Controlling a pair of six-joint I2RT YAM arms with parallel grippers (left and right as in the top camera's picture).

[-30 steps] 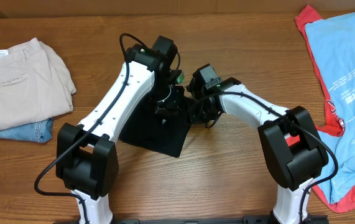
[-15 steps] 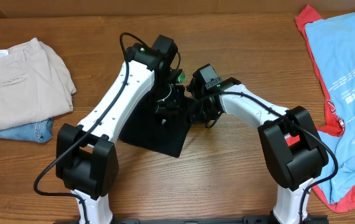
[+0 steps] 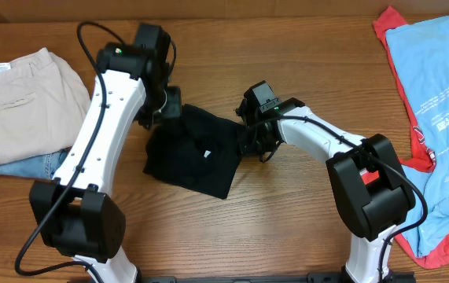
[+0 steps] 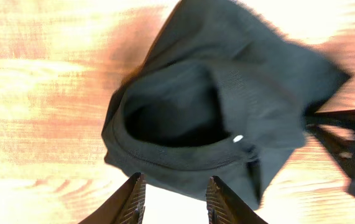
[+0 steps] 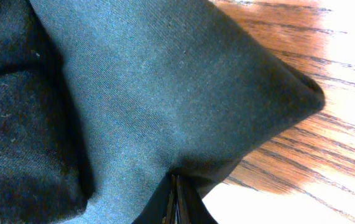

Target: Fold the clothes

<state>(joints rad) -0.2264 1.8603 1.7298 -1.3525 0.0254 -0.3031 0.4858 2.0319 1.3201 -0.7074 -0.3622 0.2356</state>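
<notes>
A black garment [image 3: 195, 155] lies folded in the middle of the wooden table. My right gripper [image 3: 246, 140] is shut on its right edge; in the right wrist view the closed fingers [image 5: 176, 200] pinch the dark cloth [image 5: 165, 93]. My left gripper [image 3: 166, 108] is open and empty, just beyond the garment's upper left corner. In the left wrist view its fingers [image 4: 133, 200] stand apart with bare table between them, and the black garment [image 4: 227, 112] lies just ahead of them.
Folded beige trousers [image 3: 20, 102] sit on blue jeans [image 3: 39, 167] at the left edge. A light blue shirt [image 3: 440, 94] lies over a red shirt [image 3: 393, 31] at the right edge.
My left arm has swung up and to the left, off the middle of the black garment, and its gripper now hangs open beside it. The right arm has not moved.
</notes>
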